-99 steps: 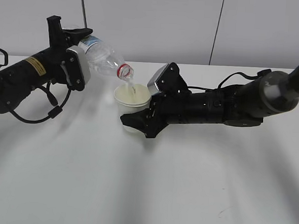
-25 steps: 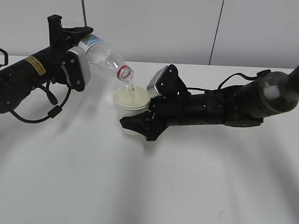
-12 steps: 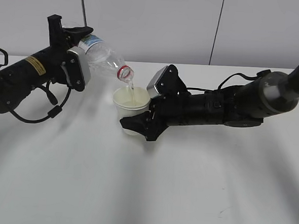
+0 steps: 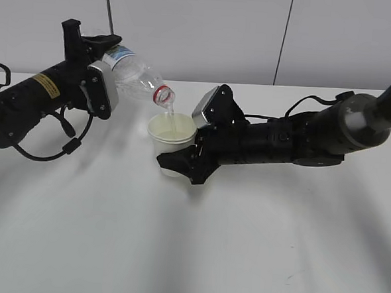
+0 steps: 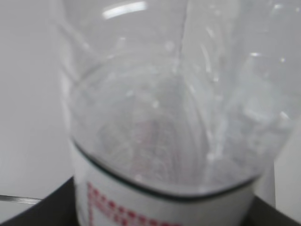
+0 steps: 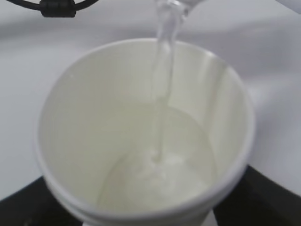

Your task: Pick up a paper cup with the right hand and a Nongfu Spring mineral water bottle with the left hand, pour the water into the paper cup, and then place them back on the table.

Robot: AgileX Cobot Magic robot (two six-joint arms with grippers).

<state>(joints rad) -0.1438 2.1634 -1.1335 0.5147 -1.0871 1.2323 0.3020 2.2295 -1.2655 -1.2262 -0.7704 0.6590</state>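
Right wrist view shows us water pooling in the paper cup (image 6: 146, 136); exterior view shows our right gripper (image 4: 181, 160) clasping it, our left gripper (image 4: 95, 51) holding the tilted Nongfu Spring bottle (image 4: 135, 75) above the table (image 4: 190, 239).

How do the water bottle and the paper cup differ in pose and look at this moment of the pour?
The Nongfu Spring mineral water bottle is tilted, neck down toward the cup; the paper cup is upright. The bottle is clear plastic with a red neck ring; the cup is opaque cream-white. Each is gripped: bottle by the left hand, cup by the right hand.
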